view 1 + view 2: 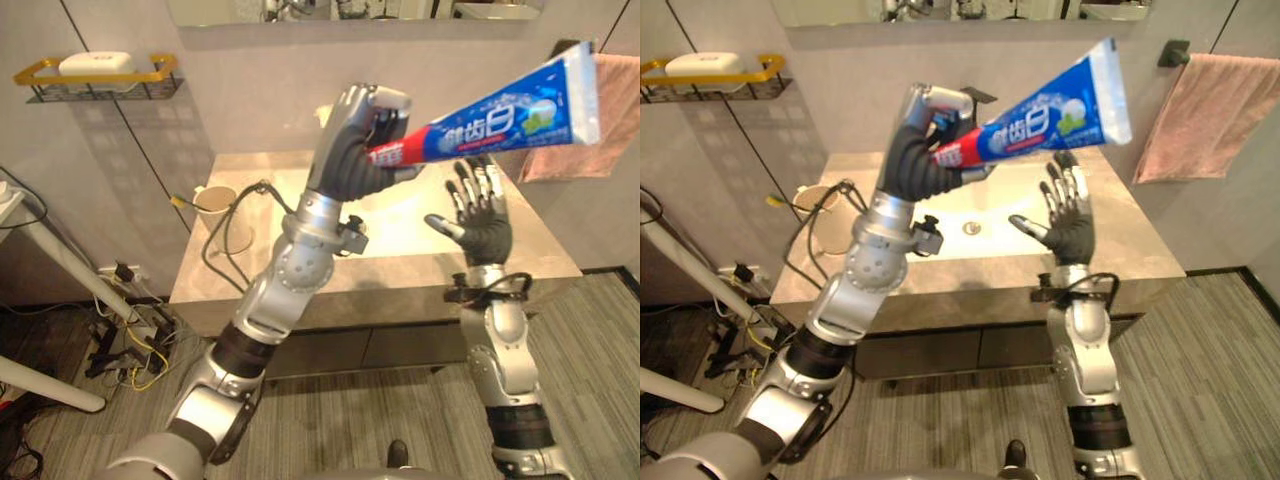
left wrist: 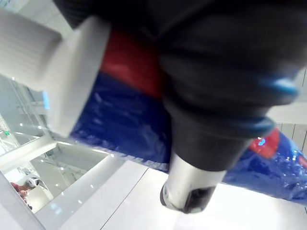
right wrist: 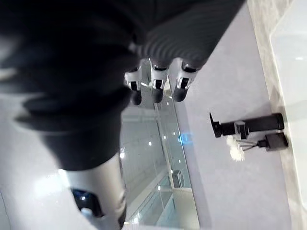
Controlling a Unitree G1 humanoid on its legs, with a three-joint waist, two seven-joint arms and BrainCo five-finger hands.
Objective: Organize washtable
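Note:
A large blue, red and white toothpaste tube (image 1: 500, 115) is held high above the washtable (image 1: 545, 262), its flat end pointing up to the right. My left hand (image 1: 350, 150) is shut on its red cap end; in the left wrist view the thumb (image 2: 211, 120) wraps over the tube (image 2: 120, 120) beside the white cap (image 2: 43, 62). My right hand (image 1: 482, 225) is raised below the tube's tail, apart from it. It is open and holds nothing, and its straight fingers (image 3: 156, 86) show in the right wrist view.
A beige cup (image 1: 215, 205) stands at the counter's left end, with the white basin (image 1: 400, 230) in the middle. A pink towel (image 1: 1200, 115) hangs on a bar at the right wall. A yellow wire shelf (image 1: 95, 72) with soap hangs at upper left.

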